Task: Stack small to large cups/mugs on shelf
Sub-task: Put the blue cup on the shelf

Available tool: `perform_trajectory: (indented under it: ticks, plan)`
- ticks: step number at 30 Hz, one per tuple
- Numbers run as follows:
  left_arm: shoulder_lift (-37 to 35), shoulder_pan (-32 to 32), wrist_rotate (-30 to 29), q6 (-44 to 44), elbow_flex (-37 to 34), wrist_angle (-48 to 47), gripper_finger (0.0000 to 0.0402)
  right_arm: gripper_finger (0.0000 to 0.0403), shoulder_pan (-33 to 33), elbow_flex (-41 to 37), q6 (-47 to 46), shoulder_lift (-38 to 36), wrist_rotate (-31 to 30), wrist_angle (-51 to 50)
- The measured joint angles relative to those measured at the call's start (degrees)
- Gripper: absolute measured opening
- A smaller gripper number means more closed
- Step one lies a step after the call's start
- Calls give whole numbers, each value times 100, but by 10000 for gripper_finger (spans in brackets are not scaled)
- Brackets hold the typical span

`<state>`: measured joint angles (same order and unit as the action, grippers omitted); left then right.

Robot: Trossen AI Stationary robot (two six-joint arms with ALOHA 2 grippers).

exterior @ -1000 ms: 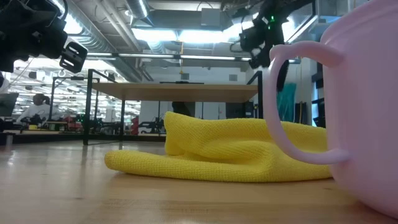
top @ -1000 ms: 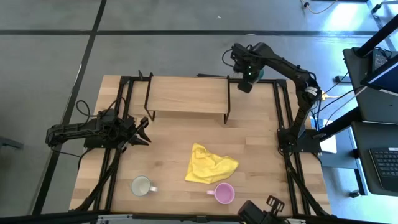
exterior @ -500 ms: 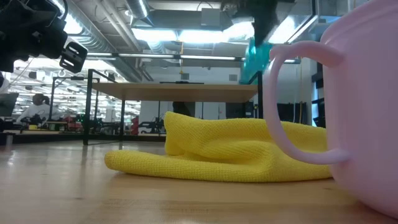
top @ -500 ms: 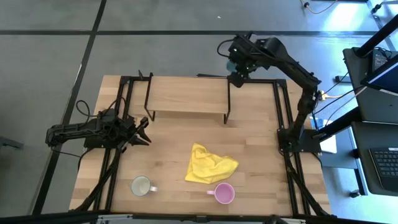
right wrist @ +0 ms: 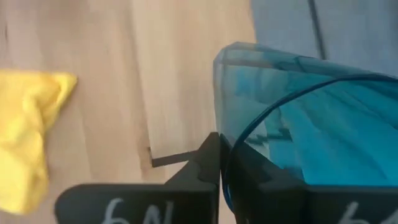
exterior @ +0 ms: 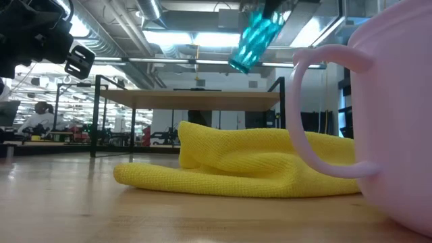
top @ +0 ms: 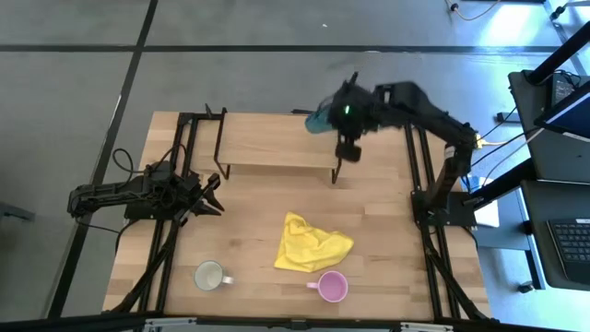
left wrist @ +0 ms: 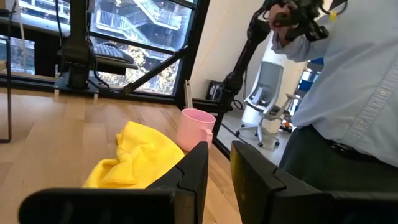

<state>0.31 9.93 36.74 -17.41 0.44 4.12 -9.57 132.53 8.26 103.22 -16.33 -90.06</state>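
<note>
While the right end effector (top: 337, 118) grips the rim of the tilted teal tumbler (exterior: 255, 37), the shelf (top: 277, 141) lies just below it. Well away, the left end effector (top: 212, 194) hangs slightly parted and empty over the counter (top: 387, 231).

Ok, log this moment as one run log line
right end effector: shut on teal tumbler, tilted above shelf | left end effector: idle at table's left | pink mug, white mug: on table
</note>
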Motion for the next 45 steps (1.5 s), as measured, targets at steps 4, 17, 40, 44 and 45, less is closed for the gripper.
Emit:
perform_trajectory:
  ticks: [4,17,40,44,45]
  plan:
    - [0,2,-3,0,1,-1,64,18,543,-48,537,4,-324,2]
    - [0,0,-5,0,1,-1,64,18,320,-358,380,4,-101,6]
    - [1,2,-5,0,-1,-2,64,19,-766,-358,-654,61,1207,4]
    - [1,1,-5,0,0,0,64,19,-709,-358,-632,61,1309,4]
    - [-1,1,-5,0,1,-1,64,19,-704,-358,-630,61,1330,4]
